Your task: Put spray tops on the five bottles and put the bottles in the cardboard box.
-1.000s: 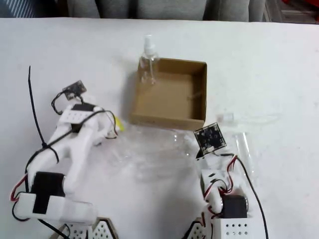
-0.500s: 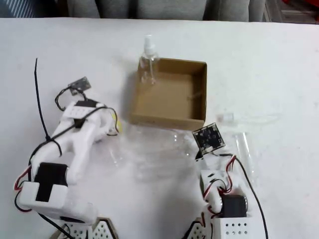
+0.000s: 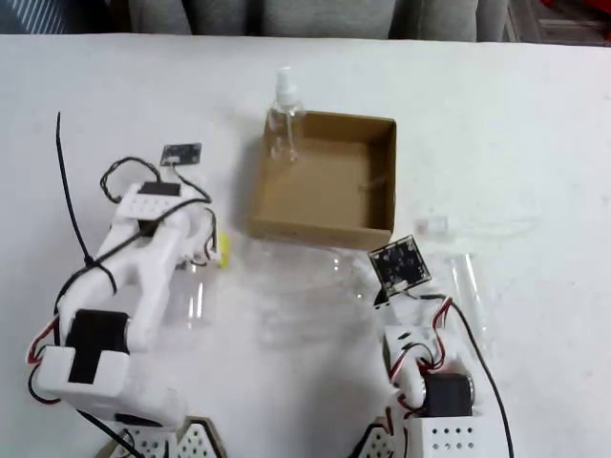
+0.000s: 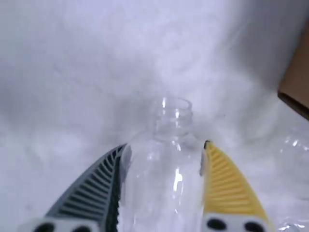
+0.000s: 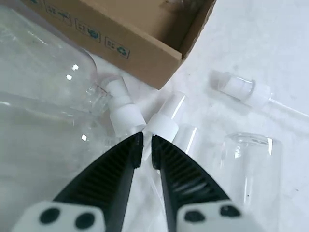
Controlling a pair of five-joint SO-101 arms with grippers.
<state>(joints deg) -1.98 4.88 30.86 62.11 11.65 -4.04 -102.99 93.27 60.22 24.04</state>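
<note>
– Now, status?
– My left gripper (image 4: 164, 147) clenches the uncapped bottle (image 4: 166, 164), near the cardboard box (image 3: 329, 229). My right gripper (image 5: 143, 142) sits closed, empty, by a spray top (image 5: 161, 123).
– Hazard?
– Smooth plastic may slip if my grip loosens.

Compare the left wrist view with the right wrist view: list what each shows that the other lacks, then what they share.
Left wrist view: the left hand, its grey and yellow fingers gripping a capless bottle just below its open neck.
Right wrist view: the right hand close to white spray tops, a loose spray top farther off, an open bottle lying on its side, and a large clear bottle.
Shared: the cardboard box and the white table.
</note>
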